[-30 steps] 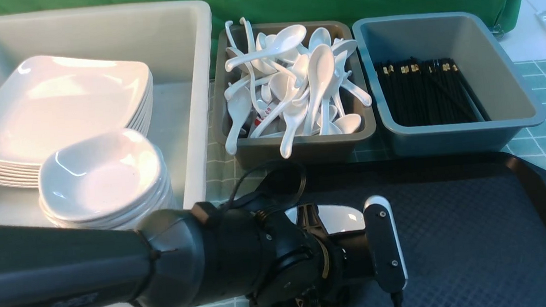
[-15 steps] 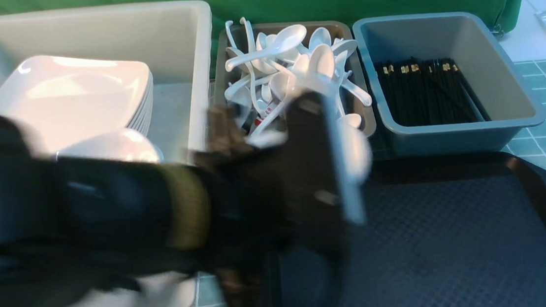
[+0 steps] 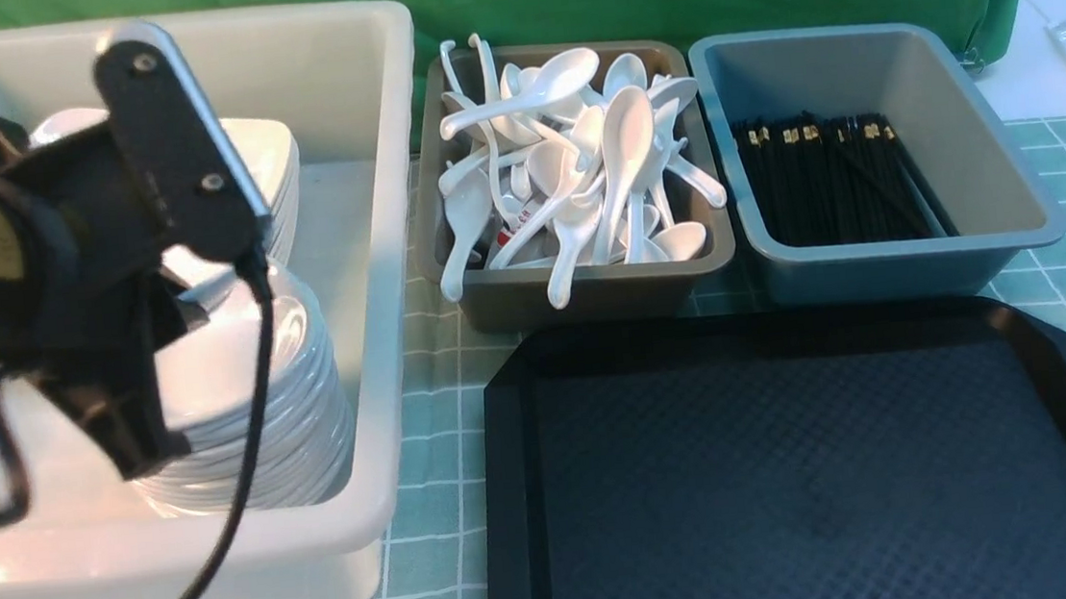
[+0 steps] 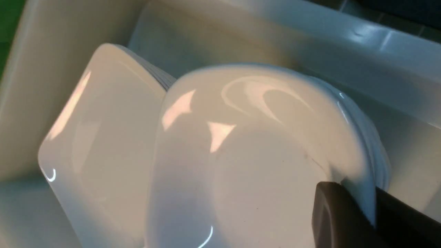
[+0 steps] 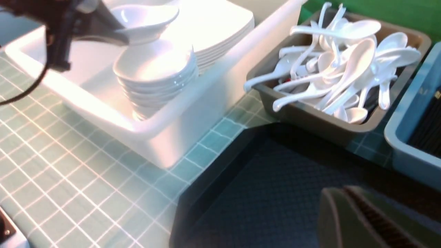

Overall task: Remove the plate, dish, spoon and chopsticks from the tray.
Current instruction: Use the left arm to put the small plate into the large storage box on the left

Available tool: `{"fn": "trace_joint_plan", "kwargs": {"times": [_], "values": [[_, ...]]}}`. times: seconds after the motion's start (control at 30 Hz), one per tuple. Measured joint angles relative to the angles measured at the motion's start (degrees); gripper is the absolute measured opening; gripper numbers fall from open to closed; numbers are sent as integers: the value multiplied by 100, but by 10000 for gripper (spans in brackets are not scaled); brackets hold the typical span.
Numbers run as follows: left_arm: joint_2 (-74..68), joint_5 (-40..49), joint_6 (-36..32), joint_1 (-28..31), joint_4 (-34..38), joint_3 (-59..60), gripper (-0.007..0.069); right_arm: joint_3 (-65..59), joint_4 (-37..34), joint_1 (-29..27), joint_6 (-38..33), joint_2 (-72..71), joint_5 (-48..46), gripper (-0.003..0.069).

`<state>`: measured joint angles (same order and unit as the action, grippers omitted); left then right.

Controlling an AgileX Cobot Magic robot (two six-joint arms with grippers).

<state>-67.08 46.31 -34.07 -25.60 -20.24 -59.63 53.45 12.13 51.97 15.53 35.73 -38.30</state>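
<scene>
Found the left gripper (image 4: 356, 193) over the white tub (image 3: 377, 284), its jaws pinched on one edge of the dish (image 5: 144, 15), with a dark finger (image 4: 332, 213) on the inner face of the rim and the other on the outer face. Recorded the dish as lifted clear of, and directly above, the stack of matching dishes (image 5: 155, 72) at the near end of the tub, roughly level and hollow side up (seen most plainly in the right wrist view). Noted a stack of large square plates (image 3: 275, 168) just behind the dishes in the same tub, close beside them; could not tell whether the two stacks touched. Located the black tray (image 3: 799, 469) on the checked green cloth (image 3: 430, 444), to the right of the tub and near it. Logged two bins along the far edge of the tray: a brown bin (image 3: 590, 285) heaped with white soup spoons (image 3: 621, 152), and to its right a grey-blue bin (image 3: 985, 173) holding black chopsticks (image 3: 832, 186) laid side by side. Saw only part of the right gripper (image 5: 358, 220), above the tray; its jaws were pressed together.
</scene>
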Motion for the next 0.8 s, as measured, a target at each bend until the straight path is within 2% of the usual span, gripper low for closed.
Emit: {"fn": "trace_joint_plan", "kwargs": {"times": [0.2, 0.33, 0.43, 0.5, 0.67, 0.8], "values": [[-513, -38, 534, 0, 17, 0, 20, 0, -7, 0, -17, 13, -176, 40], [-682, -63, 734, 0, 24, 0, 52, 0, -14, 0, -39, 13, -225, 45], [-680, -72, 744, 0, 44, 0, 112, 0, -22, 0, -155, 13, -236, 50], [-680, -60, 757, 0, 77, 0, 206, 0, -22, 0, -178, 13, -236, 53], [-541, -32, 887, 0, 352, 0, 328, 0, -22, 0, -193, 13, -236, 54], [113, 1, 1150, 0, 1144, 0, 483, 0, -22, 0, -199, 13, -236, 57]]}}
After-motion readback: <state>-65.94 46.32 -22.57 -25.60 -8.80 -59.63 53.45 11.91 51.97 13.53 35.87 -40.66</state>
